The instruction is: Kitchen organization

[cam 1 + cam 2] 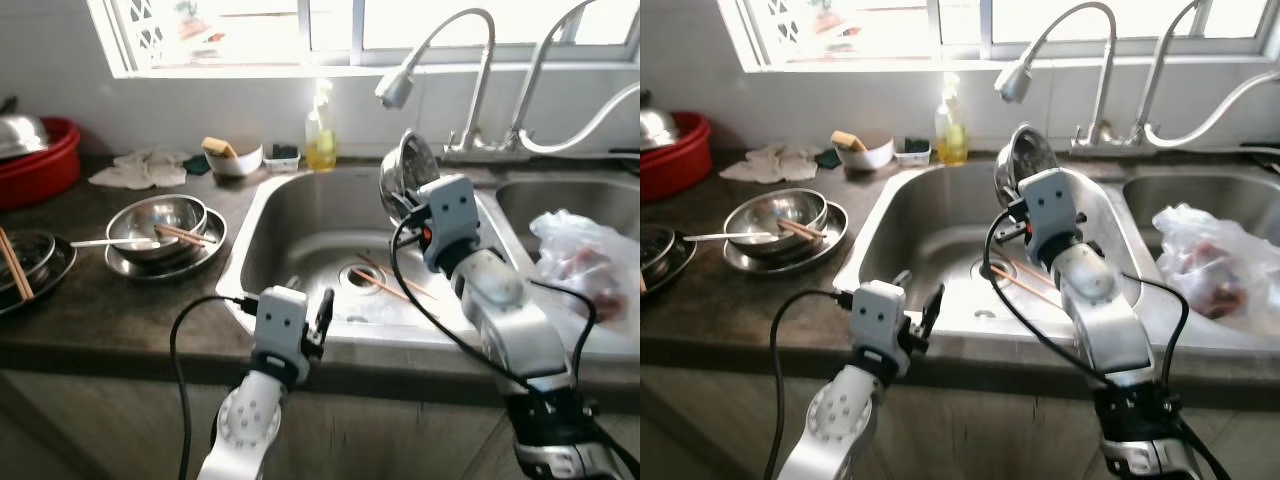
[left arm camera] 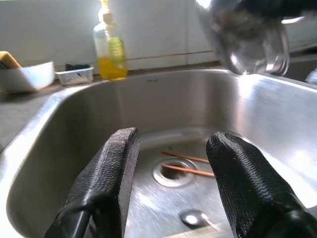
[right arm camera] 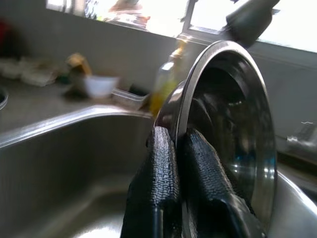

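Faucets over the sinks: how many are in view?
2. One faucet arches over the left sink; a second stands just right of it; a white hose curves in from the right edge.

The sink point(image 1: 300, 215) basin lies open save chopsticks point(image 1: 385, 282) at its drain and a spoon near its front, faucet point(image 1: 440, 60) overhanging.

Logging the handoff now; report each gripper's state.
Left gripper: open, holding nothing, above the sink's front edge.
Right gripper: shut on the round stainless-steel bowl, tilted on edge.

A yellow dish-soap bottle point(image 1: 321, 128) stands at the counter's back edge beside 2 curved chrome taps point(image 1: 470, 80).
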Available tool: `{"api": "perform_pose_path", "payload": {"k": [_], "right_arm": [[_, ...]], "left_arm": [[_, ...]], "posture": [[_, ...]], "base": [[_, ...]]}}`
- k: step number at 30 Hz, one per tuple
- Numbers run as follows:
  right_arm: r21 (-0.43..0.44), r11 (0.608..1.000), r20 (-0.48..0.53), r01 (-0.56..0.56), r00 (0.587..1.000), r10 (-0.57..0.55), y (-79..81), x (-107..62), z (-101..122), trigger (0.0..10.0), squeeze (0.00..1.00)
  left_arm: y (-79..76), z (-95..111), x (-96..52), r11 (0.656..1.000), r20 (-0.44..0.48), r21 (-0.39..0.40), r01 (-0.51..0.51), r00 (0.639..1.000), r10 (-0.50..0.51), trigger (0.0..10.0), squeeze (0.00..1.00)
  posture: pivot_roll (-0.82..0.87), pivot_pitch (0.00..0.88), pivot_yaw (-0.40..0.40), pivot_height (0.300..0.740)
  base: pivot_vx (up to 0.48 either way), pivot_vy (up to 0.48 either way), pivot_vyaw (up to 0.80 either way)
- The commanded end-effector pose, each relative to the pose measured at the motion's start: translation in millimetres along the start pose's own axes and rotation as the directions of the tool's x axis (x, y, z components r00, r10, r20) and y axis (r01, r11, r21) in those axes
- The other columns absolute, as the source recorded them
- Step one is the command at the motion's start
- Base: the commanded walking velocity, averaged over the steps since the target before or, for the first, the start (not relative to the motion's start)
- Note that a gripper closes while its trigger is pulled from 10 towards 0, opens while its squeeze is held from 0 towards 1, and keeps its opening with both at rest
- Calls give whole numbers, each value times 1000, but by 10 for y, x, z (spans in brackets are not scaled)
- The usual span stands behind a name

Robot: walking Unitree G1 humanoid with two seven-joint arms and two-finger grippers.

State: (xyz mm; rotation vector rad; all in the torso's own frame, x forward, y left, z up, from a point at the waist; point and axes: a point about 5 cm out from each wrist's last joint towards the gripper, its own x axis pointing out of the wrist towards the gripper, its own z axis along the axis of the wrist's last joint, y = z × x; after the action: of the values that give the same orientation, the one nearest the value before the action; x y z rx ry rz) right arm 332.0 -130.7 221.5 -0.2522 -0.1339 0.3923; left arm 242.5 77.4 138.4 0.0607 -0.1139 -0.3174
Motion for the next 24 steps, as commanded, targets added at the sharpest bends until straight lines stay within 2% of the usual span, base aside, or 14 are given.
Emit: {"api": "perform_pose_path", "payload": {"k": [1, 3, 5, 6, 11, 15, 19, 21, 24], "right_arm": [[-5, 997, 10, -73, 997, 73, 88, 86, 101, 10000, 0], [-29, 991, -76, -132, 989, 130, 50, 148, 42, 10000, 0], [-40, 987, -112, -153, 983, 148, 33, 167, 16, 10000, 0], [-68, 976, -169, -209, 966, 195, 17, 195, -33, 10000, 0], [-74, 966, -234, -248, 946, 225, -18, 253, -102, 10000, 0], [-86, 948, -329, -308, 906, 264, -21, 298, -229, 10000, 0], [-98, 931, -423, -352, 861, 281, -25, 345, -373, 10000, 0], [-107, 928, -443, -357, 853, 277, -31, 349, -411, 10000, 0], [-143, 926, -506, -350, 829, 236, -72, 368, -548, 10000, 0]], "left_arm": [[58, -17, -20, 1000, -13, 2, -22, 1000, 22, 10000, 0], [51, -12, -23, 1000, -11, -2, -20, 1000, 19, 10000, 0], [49, -11, -23, 1000, -10, -1, -19, 1000, 19, 10000, 0], [45, -12, -25, 1000, -11, -2, -20, 1000, 20, 10000, 0], [37, -8, -32, 1000, -12, -5, -20, 1000, 20, 10000, 0], [27, -5, -34, 1000, -13, -8, -18, 1000, 17, 10000, 0], [19, 1, -35, 1000, -13, -10, -16, 1000, 16, 10000, 0], [18, 3, -37, 1000, -13, -11, -17, 1000, 17, 10000, 0], [11, 11, -47, 1000, -11, -13, -20, 1000, 19, 10000, 0]], "posture": [[50, 0, -31, 740], [52, 0, -35, 740], [52, 0, -35, 740], [52, 0, -35, 740], [56, 0, -37, 740], [62, 0, -38, 740], [66, 0, -43, 740], [67, 0, -43, 740], [73, 5, -47, 740]], "base": [[0, 0, 0], [0, 0, 0], [0, 0, 0], [0, 0, 0], [0, 0, 0], [0, 0, 0], [0, 0, 0], [0, 0, 0], [0, 0, 0]]}}
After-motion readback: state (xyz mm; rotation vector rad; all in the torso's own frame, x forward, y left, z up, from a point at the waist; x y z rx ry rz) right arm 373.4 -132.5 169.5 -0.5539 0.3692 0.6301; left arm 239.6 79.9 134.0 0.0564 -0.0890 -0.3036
